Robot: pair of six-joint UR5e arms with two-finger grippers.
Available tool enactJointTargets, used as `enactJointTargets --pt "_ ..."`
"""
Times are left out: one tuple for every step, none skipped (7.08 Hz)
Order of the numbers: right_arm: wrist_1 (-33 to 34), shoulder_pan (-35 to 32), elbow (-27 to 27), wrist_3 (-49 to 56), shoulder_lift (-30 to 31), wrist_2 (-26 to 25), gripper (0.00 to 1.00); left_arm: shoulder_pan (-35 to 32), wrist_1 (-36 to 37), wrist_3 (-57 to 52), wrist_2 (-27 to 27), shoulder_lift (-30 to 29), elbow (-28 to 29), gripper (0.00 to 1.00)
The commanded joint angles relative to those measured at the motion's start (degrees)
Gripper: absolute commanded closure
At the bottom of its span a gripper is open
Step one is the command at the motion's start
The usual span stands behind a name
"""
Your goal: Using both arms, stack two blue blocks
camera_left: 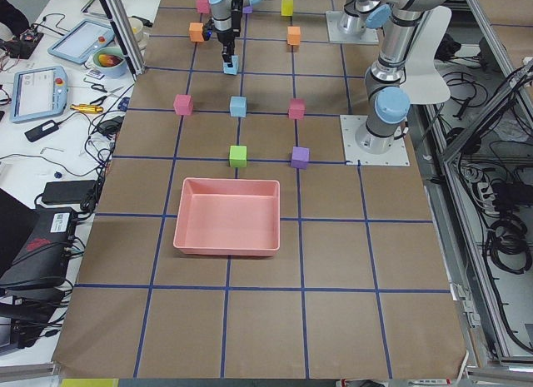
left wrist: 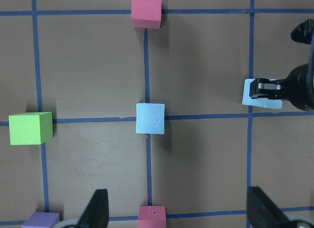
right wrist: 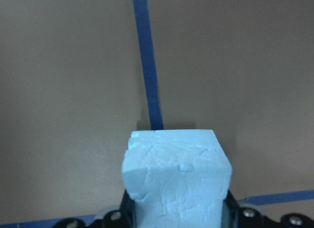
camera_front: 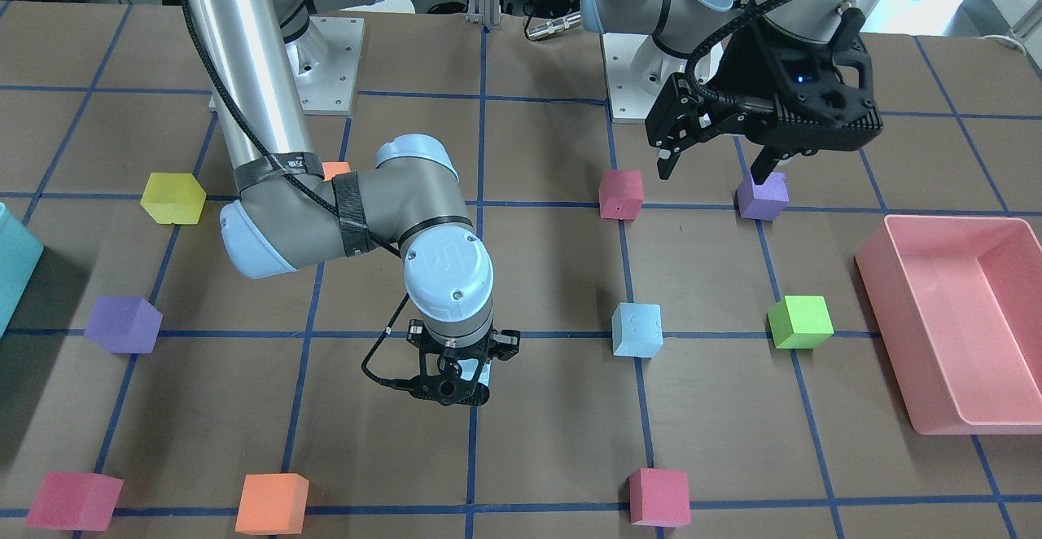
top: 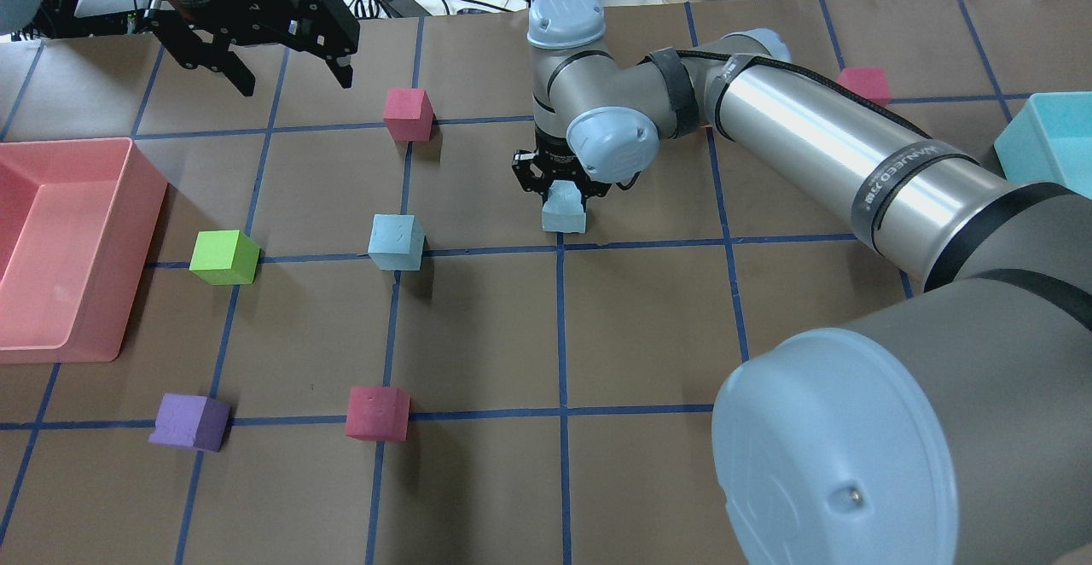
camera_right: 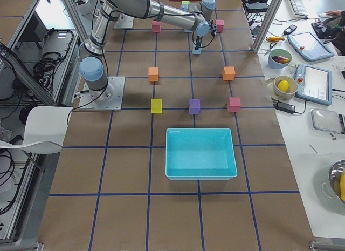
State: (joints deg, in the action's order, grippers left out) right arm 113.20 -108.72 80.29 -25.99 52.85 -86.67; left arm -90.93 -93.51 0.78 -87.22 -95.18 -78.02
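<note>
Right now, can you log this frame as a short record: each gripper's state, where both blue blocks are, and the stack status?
left gripper: open, empty, raised above the table
right gripper: opening around blue block
free blue block: on the table, no gripper on it
stack: not made, blocks apart
right gripper's block lifted or resting: cannot tell

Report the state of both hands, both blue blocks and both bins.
right hand: opening around blue block
left hand: open, empty, raised
right hand's block: between its opening fingers
free block: lying loose, untouched
pink bin: empty
teal bin: empty
</note>
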Motion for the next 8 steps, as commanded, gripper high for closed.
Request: enactJointTargets --pt "-0.08 0.0 0.04 -0.02 -0.64 0.01 0.38 0.14 1.22 0.19 0.3 -0.09 -3.6 0.0" --pt "-0.26 0.0 0.13 -0.02 -0.64 0.01 0.23 0.05 4.27 -0.51 0.21 -0.01 -6.24 0.0" --pt "-0.26 0.0 0.13 0.59 -0.55 -0.07 0.04 0.31 5.78 -0.43 0.21 -0.79 -9.83 0.0" --pt "-0.43 0.0 0.13 0.68 -0.38 -0.08 0.0 0.75 12.76 0.62 0.04 -4.45 -14.74 0.0" --pt "-0.61 0.0 0.13 0.68 -0.29 -0.08 0.0 0.93 24.23 0.19 -0.75 -6.75 -21.92 0.0" --pt "-0.61 0.0 0.04 0.68 -0.29 -0.16 0.0 0.93 32.95 -0.33 -2.15 -7.99 -27.91 0.0" --pt "-0.7 0.08 -0.05 0.68 0.06 -0.42 0.0 0.93 40.09 -0.69 -2.86 -10.7 -31.1 0.0" --pt "-4.0 0.17 -0.31 0.68 1.98 -0.43 0.0 0.93 42.42 -1.21 -2.78 -12.82 -31.66 0.0"
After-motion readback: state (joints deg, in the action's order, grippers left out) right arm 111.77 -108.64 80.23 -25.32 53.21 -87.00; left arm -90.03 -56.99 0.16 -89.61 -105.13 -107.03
